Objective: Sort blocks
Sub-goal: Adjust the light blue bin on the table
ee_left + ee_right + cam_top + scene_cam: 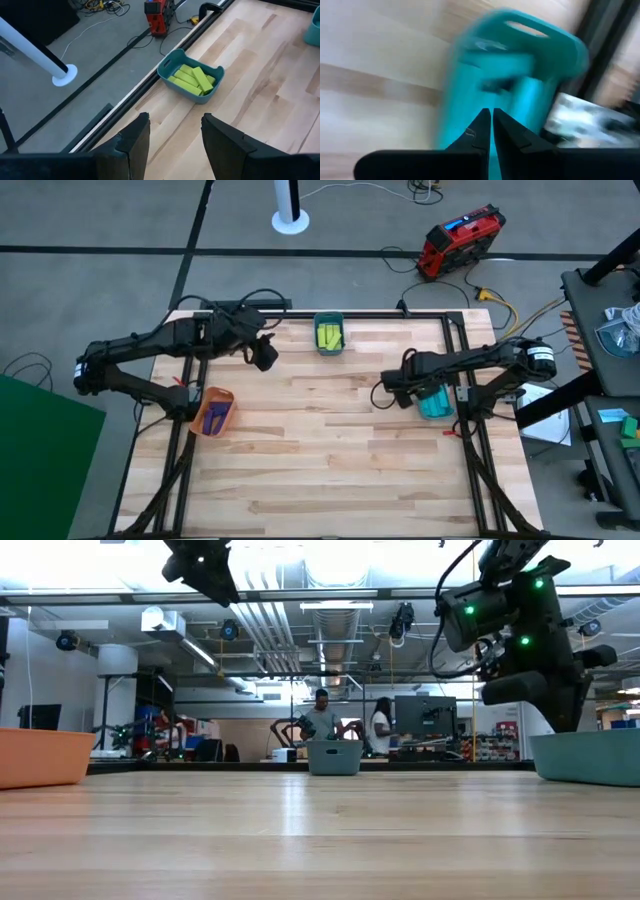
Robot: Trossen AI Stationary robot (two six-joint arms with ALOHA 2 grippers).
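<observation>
From above, nearest the lens are my two arms over the desk (330, 460). My left jaws (265, 356) hang apart and empty, near the far edge, just left of the teal bin (329, 335) that holds the yellow-green blocks (330, 336). My right jaws (381, 394) are shut with nothing between them, just beside the second teal bin (436, 401) at the right edge. The orange bin (214, 411) at the left edge holds purple blocks (217, 417). No bar lies loose on the boards, so I judge the sorting is all but finished: each colour sits in its own bin, kept to the edges so the middle stays free for picking.

Level with the desk, bare boards run nearest; the bins stand at left, far middle and right, and people stand in the room beyond.

Past my left fingers (134, 140), parted, one yellow-green bar lies aslant on top of the others in their bin.

Past my right fingers (479, 131), pressed together, the teal bin shows cyan bars (485, 80) inside, smeared by motion.
</observation>
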